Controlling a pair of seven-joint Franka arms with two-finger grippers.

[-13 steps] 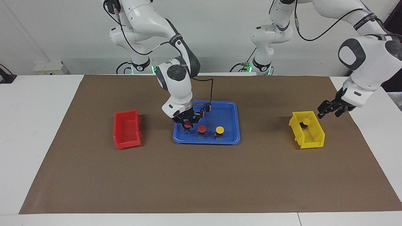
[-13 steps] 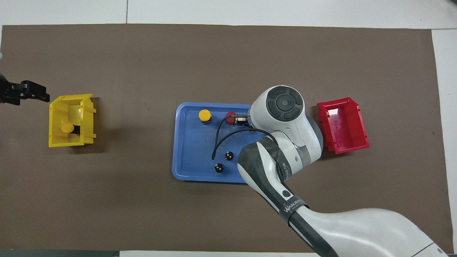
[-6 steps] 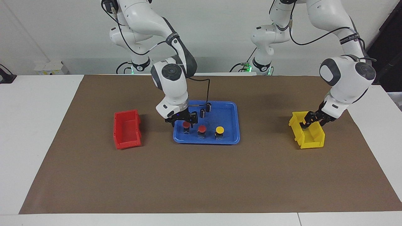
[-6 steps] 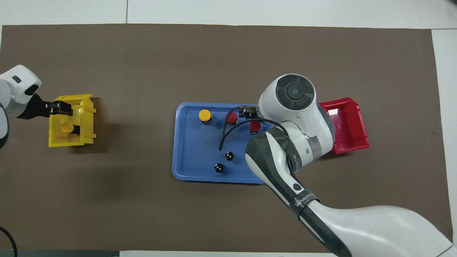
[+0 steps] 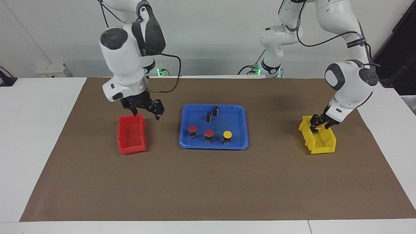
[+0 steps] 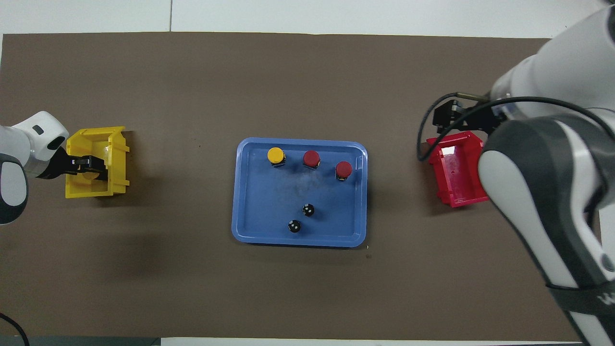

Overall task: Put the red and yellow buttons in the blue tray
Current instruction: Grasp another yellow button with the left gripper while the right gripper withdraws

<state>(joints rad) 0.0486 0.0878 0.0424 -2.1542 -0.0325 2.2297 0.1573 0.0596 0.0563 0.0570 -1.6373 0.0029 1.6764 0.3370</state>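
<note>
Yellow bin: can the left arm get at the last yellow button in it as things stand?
Probably yes. The left gripper is already down inside the yellow bin, right over where the yellow button lies. The bin's top is open and nothing else crowds it.

Read the dial from the robots' end, twelve pointing away from them, with the tray (image 6: 239, 192) at the hub in the middle of the mat (image 6: 192, 288). In the tray, three buttons (image 6: 311, 158) stand in a row from eleven to one, and two small cylinders (image 6: 308, 209) stand close together near six. At nine, well apart, sits one bin (image 6: 117, 163), with the left gripper (image 6: 89, 163) reaching into it. At three sits the other bin (image 6: 456, 178), with the right gripper (image 5: 146, 114) over its rim.
</note>
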